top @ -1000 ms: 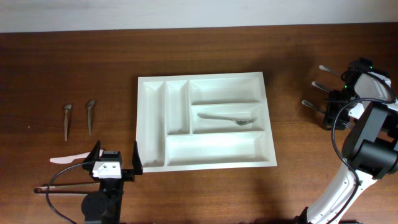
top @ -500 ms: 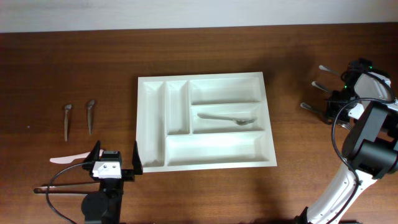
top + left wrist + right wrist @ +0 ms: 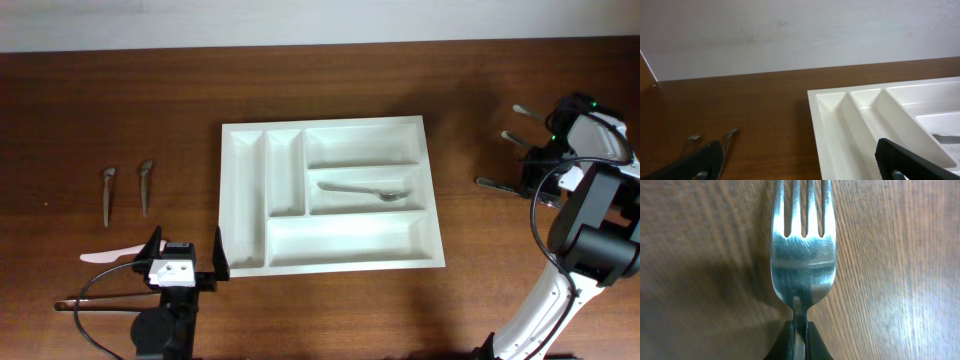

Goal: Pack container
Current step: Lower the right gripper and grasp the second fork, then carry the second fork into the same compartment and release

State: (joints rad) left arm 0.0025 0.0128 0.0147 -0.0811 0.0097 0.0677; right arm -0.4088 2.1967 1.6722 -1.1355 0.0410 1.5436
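Left claw (image 3: 188,250) spread at the near edge of the brown wooden worktop (image 3: 320,80), large white rectangular plastic cutlery tray (image 3: 432,205) just beyond, mid-worktop, metal spoon (image 3: 365,189) in its middle wide compartment, right claw (image 3: 799,337) pinching the neck of a steel fork (image 3: 801,280)

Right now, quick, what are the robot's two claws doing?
Left gripper: open, holding nothing.
Right gripper: closed, holding a fork by its handle.
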